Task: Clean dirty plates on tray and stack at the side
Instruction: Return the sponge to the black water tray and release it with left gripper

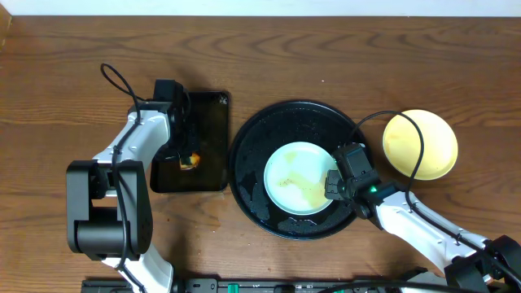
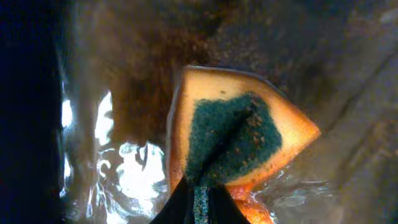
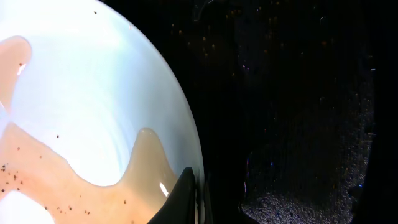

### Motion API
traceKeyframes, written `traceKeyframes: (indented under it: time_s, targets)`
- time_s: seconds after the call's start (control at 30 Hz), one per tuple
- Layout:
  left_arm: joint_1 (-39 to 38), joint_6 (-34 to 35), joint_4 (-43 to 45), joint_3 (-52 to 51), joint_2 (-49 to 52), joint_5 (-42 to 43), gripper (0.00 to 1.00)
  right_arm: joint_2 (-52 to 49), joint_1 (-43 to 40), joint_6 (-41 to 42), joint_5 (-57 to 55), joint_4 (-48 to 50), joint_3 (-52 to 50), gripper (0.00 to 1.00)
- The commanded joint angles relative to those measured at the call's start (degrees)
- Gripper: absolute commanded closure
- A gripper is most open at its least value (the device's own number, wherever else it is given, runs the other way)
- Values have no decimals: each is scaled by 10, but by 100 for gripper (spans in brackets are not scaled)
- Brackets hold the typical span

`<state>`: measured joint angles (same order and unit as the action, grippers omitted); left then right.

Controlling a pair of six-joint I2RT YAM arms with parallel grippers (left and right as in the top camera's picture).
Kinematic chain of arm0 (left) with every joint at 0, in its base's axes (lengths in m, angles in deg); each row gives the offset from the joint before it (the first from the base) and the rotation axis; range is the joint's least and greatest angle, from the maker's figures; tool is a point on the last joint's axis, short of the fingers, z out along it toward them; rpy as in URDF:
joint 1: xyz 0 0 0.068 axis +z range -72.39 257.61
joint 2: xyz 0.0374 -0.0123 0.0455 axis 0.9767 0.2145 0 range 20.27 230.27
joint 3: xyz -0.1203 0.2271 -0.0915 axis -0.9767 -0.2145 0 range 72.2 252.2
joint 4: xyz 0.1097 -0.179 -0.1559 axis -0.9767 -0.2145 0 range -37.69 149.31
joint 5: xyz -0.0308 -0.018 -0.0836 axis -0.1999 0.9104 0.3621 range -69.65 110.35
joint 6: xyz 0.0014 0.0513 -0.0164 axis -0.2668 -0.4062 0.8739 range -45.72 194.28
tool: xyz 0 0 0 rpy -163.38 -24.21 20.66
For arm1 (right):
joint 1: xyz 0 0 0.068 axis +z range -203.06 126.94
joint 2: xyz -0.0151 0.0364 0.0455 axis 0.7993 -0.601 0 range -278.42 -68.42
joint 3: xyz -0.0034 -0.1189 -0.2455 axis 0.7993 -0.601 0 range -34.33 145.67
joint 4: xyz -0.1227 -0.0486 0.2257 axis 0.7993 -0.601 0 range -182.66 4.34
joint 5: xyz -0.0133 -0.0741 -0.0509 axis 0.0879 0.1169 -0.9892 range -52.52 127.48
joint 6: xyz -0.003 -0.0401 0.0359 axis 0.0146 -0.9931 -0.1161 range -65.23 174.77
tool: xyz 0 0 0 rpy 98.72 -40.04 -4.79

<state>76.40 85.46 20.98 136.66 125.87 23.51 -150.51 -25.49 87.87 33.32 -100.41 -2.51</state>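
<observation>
A pale mint plate (image 1: 298,177) with brownish liquid lies in the large round black tray (image 1: 248,146). My right gripper (image 1: 334,184) is shut on its right rim; the wrist view shows the plate (image 3: 81,93) with its rim pinched between the fingers (image 3: 200,199). A pale yellow plate (image 1: 420,144) lies on the wood to the right of the tray. My left gripper (image 1: 187,155) is shut on an orange sponge with a green scrub face (image 2: 239,137), over the small rectangular black tray (image 1: 207,114). A third plate is out of view.
The rectangular tray's wet bottom (image 2: 118,168) shows brown residue. Bare wood tabletop (image 1: 65,81) surrounds both trays. A black cable (image 1: 411,130) loops over the yellow plate.
</observation>
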Motion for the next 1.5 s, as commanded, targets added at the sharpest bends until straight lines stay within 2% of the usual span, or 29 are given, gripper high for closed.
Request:
traceKeyframes:
  time_s: [0.0, 0.03, 0.07, 0.13, 0.2, 0.27, 0.33, 0.4, 0.5, 0.67, 1.07, 1.1, 1.13, 1.23, 1.33, 1.47]
  targets:
    - [4, -124, 0, -6, 10, 134, 93, -19, 2, 1, 2, -16, -16, 98]
    - [4, -136, 4, -6, 10, 149, 93, -19, 3, 1, 2, -16, -16, 98]
    - [4, -127, 10, -6, 10, 125, 93, -19, 2, 1, 2, -16, -16, 98]
    - [4, -10, 10, -6, 10, -33, 93, -19, 3, 1, 2, -16, -16, 98]
    - [4, 44, -2, -5, 10, -91, 93, -19, 3, 1, 2, -16, -16, 98]
    - [4, 50, -2, -3, 10, -81, 93, -19, 3, 1, 2, -16, -16, 98]
    - [-2, -35, 0, 4, 8, 14, 93, -19, 2, 1, 2, -16, -16, 98]
    - [-7, -86, 1, 10, 2, 62, 93, -19, 2, 1, 2, -16, -16, 98]
    - [-21, -93, 17, 15, -18, 52, 93, -19, 3, 1, 2, -16, -16, 98]
    - [-40, -94, 53, 15, -64, -11, 92, -19, 2, 1, 2, -18, -16, 98]
    - [-40, -94, 46, -14, -66, -12, 85, -19, 3, 1, 2, -17, -16, 98]
    - [-40, -94, 46, -17, -66, -12, 83, -19, 3, 1, 2, -18, -16, 98]
    - [-40, -94, 46, -19, -66, -12, 72, -19, 3, 1, 2, -18, -16, 98]
    - [-40, -94, 46, -19, -66, -12, 58, -19, 2, 1, 2, -18, -16, 98]
    - [-40, -78, 41, -18, -74, -12, 52, -19, 2, 1, 2, -19, -16, 95]
    - [-40, -45, 18, -18, -115, -10, 51, -19, 2, 1, 1, -20, -16, 94]
